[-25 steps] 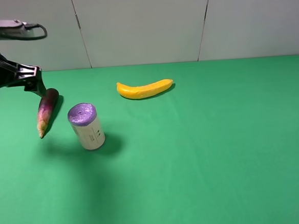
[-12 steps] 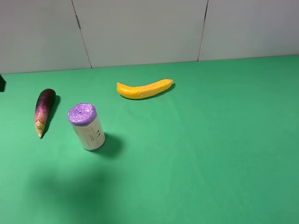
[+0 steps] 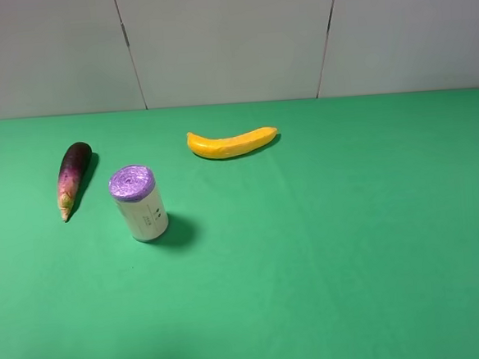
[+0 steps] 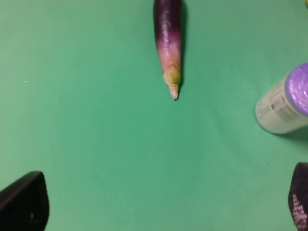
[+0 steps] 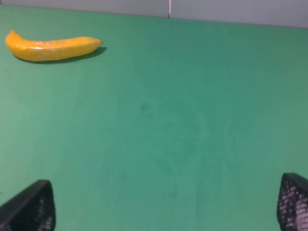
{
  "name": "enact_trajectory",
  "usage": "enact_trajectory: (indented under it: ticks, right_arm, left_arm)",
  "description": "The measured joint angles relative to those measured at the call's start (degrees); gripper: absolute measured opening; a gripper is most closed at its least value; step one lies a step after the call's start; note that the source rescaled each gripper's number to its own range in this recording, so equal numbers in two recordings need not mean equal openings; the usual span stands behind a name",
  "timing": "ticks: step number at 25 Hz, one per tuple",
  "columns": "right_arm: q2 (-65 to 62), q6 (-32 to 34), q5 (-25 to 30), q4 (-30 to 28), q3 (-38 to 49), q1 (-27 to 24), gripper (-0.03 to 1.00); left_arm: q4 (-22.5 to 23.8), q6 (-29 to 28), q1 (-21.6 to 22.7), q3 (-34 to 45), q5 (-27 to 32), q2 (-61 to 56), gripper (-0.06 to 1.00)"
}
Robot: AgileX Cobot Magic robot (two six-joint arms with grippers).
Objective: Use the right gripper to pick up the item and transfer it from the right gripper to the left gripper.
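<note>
Now eggplant [image 4: 168, 38] on mat, well ahead of wide-apart left gripper [image 4: 159, 204] jaws.

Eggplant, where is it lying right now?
In the exterior high view the eggplant lies flat at the far left of the green table, just left of the purple-topped roll.

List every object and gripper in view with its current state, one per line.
eggplant: lying flat on the green table, free of both grippers.
roll: standing, tilted, purple end up.
banana: lying flat.
left gripper: open, empty.
right gripper: open, empty.
</note>
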Motion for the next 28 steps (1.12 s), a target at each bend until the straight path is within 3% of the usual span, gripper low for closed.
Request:
enact_trajectory:
  ticks: [8,17,28]
  right_arm:
    - [0.0,0.0,0.06,0.0,0.0,0.0,1.0]
    - [0.0,0.0,0.06,0.0,0.0,0.0,1.0]
    - [0.0,0.0,0.06,0.06,0.0,0.0,1.0]
  left_arm:
    - [-4.9,3.43,0.0,13.77,3.39,-20.43,1.0]
    - [-8.17,6.42,0.0,20.73,5.03,-38.81,1.0]
    - [-5.81,10.17,0.0,22.83,0.87,-40.59,0.99]
